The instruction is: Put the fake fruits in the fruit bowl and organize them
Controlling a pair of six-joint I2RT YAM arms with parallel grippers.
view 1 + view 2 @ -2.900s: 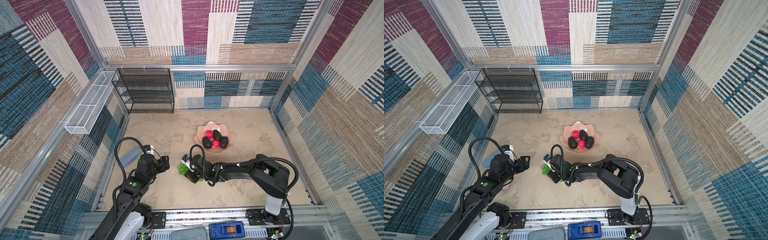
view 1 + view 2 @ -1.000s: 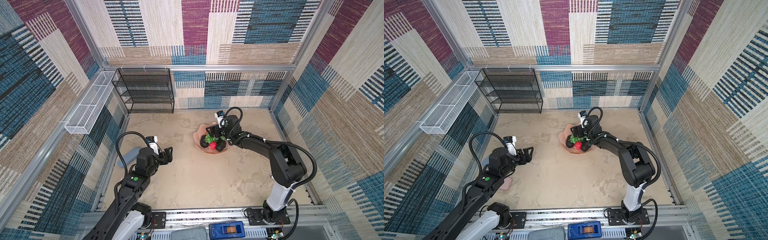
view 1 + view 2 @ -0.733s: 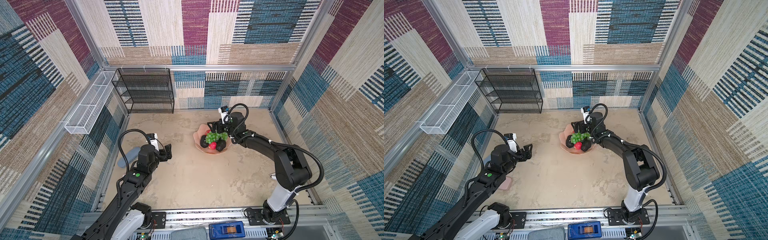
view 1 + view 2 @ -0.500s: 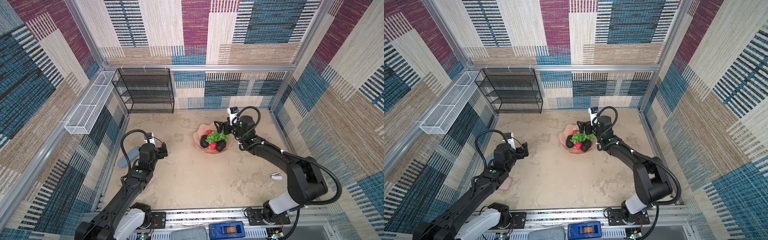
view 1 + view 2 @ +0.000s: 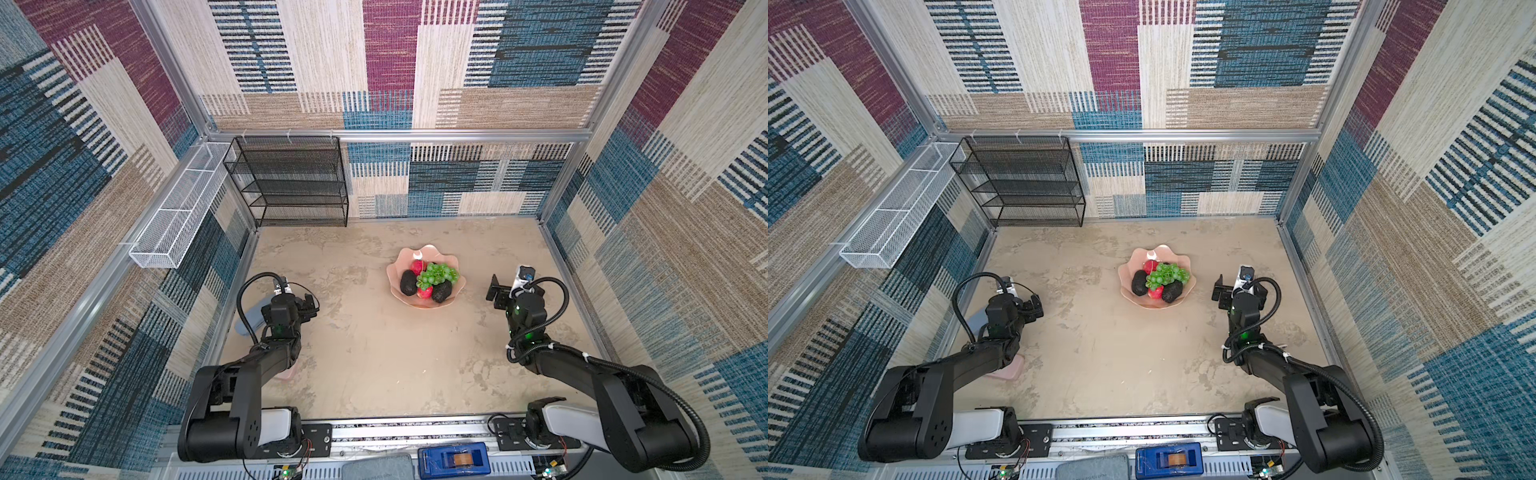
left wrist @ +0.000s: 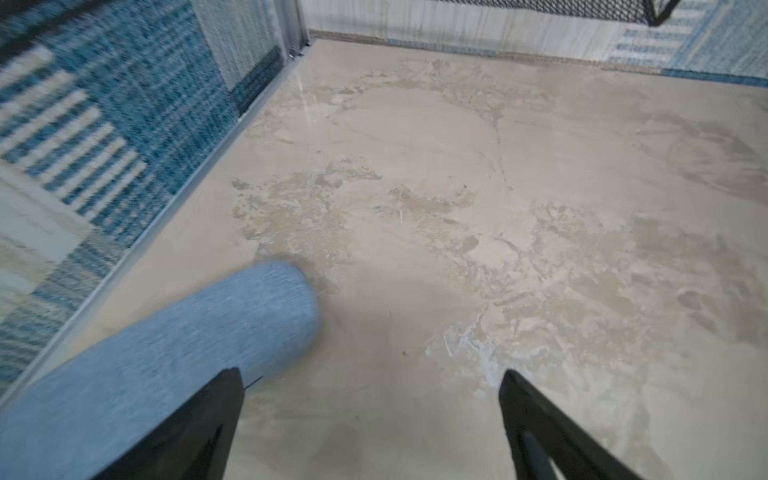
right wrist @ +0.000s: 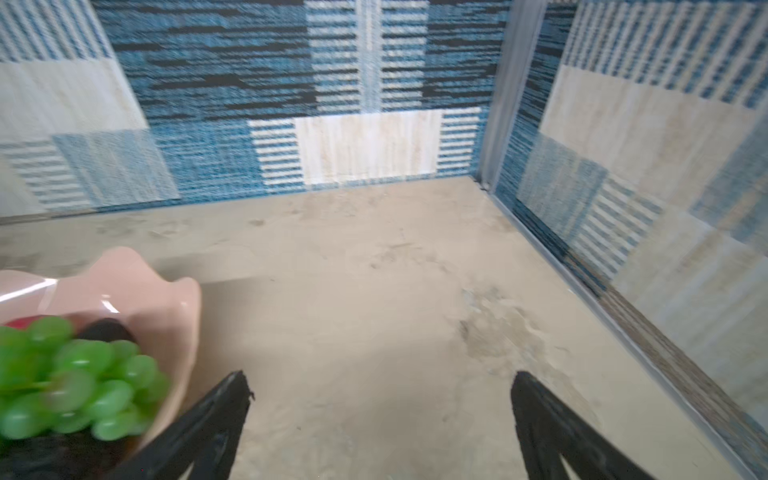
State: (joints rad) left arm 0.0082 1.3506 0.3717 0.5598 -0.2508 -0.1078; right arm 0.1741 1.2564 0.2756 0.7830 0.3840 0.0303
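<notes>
the wide pale pink glossy bowl with the scalloped rim (image 5: 405, 257) sits on the beige mottled tabletop (image 5: 374, 353), toward its far middle. it holds every fake fruit that shows. the bunch of translucent green grapes (image 5: 438, 274) lies on top. two dark bumpy avocado-like ovals (image 5: 408, 283) flank it, and a third only peeks out behind the grapes. two small red speckled fruits (image 5: 424, 292) sit one at the far side and one at the near side. i see no fruit loose outside the bowl in both top views.

the left gripper (image 5: 309, 304) hangs near the left wall, jaws spread wide with nothing between them, just beside the grey-blue fabric oblong case (image 6: 166, 353). the right gripper (image 5: 496, 291) hovers to the right of the bowl, apart from it, jaws wide and empty too.

the placing looks done. at most some tidying of the pile is left. the flat pink case (image 5: 1011, 371) under the left arm is no part of it.
</notes>
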